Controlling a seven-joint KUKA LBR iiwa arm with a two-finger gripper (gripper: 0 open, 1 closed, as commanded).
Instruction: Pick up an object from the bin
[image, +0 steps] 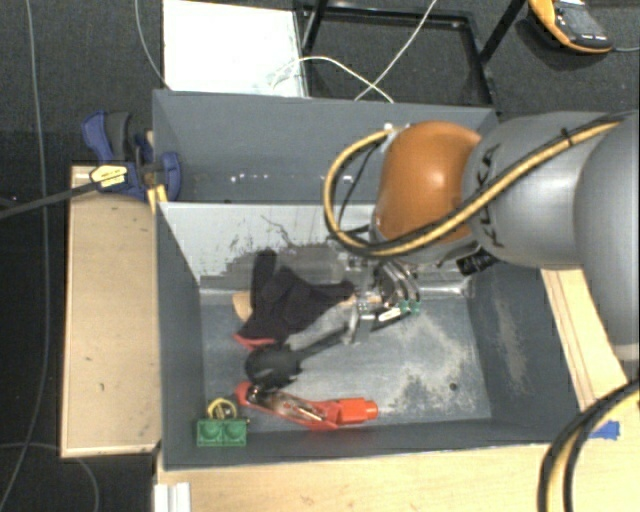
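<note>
Though open or closed unclear, tool at upper end of grey-handled brush, beside black cloth.

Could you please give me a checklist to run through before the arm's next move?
1. End effector at the upper end of the grey-handled, black-headed tool: ok.
2. Tool actually held: cannot tell.
3. Crumpled black cloth clear of the tool: not ok, it lies against it.
4. Red-orange plastic clamp apart from the end effector: ok.
5. Green plastic block out of the way, in the grey metal bin's near-left corner: ok.
</note>
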